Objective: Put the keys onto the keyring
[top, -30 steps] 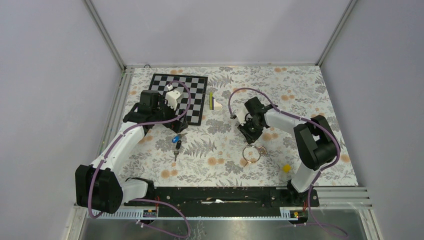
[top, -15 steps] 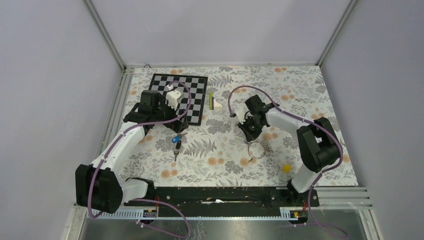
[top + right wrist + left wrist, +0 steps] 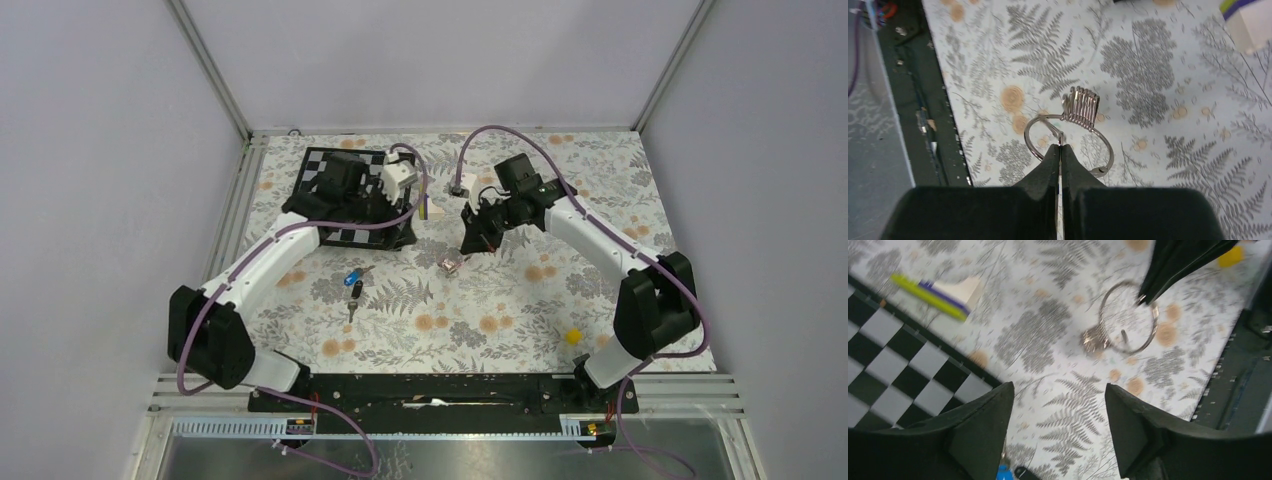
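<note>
The keyring [image 3: 1069, 141], a thin silvery ring with a fan of small metal pieces [image 3: 1081, 105], hangs above the floral table, and my right gripper [image 3: 1060, 148] is shut on its wire. From above, the right gripper [image 3: 469, 242] is at mid-table with the fan [image 3: 449, 264] dangling below it. In the left wrist view the keyring [image 3: 1126, 317] hangs ahead, pinched by the right fingers [image 3: 1168, 267]. My left gripper [image 3: 1058, 390] is open and empty over the chessboard's near edge [image 3: 398, 222]. The keys lie on the table: the blue-headed one [image 3: 353, 279] and the black-headed one [image 3: 352, 308].
A chessboard [image 3: 325, 168] lies at the back left, partly under the left arm. A white wedge with yellow-green and purple strips [image 3: 943, 294] sits beside it. A small yellow block [image 3: 572, 337] rests at the front right. A black rail [image 3: 430, 390] runs along the near edge.
My right gripper shut on the keyring, lifted it off the table and carried it back and left. The left arm swung right across the chessboard toward the centre. The keys stayed put.
</note>
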Controlling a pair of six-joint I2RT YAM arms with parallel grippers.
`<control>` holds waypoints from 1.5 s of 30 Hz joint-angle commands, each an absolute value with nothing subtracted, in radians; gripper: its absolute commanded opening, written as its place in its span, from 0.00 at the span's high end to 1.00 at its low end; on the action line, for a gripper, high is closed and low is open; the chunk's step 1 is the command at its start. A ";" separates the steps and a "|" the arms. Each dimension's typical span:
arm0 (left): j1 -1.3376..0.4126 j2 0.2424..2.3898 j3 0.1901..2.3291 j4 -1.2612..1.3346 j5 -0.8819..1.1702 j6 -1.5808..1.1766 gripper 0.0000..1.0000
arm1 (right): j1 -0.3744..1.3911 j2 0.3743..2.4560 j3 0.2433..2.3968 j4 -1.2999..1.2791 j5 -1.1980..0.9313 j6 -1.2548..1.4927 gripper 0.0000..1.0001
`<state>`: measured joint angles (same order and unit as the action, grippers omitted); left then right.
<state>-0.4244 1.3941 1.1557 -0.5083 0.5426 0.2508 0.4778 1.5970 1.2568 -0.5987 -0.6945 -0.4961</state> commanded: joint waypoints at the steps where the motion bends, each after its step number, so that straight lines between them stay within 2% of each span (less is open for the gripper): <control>1: -0.470 1.455 1.309 -0.551 0.708 0.268 0.30 | 0.483 1.619 1.355 -0.642 -0.916 -0.472 1.00; 4: -0.478 1.501 1.382 -0.552 0.796 0.234 0.35 | 0.483 1.610 1.383 -0.617 -0.976 -0.432 1.00; 9: -0.479 1.556 1.468 -0.552 0.938 0.167 0.51 | 0.483 1.578 1.396 -0.573 -1.052 -0.371 1.00; 16: -0.480 1.574 1.451 -0.512 1.088 0.090 0.59 | 0.483 1.525 1.359 -0.505 -1.107 -0.305 1.00; 35: -0.485 1.499 1.341 -0.458 1.112 0.100 0.65 | 0.483 1.519 1.339 -0.483 -1.144 -0.294 1.00; 40: -0.485 1.490 1.322 -0.429 1.123 0.079 0.55 | 0.483 1.514 1.332 -0.477 -1.131 -0.297 1.00; 45: -0.486 1.491 1.311 -0.407 1.128 0.059 0.55 | 0.483 1.517 1.334 -0.478 -1.132 -0.295 1.00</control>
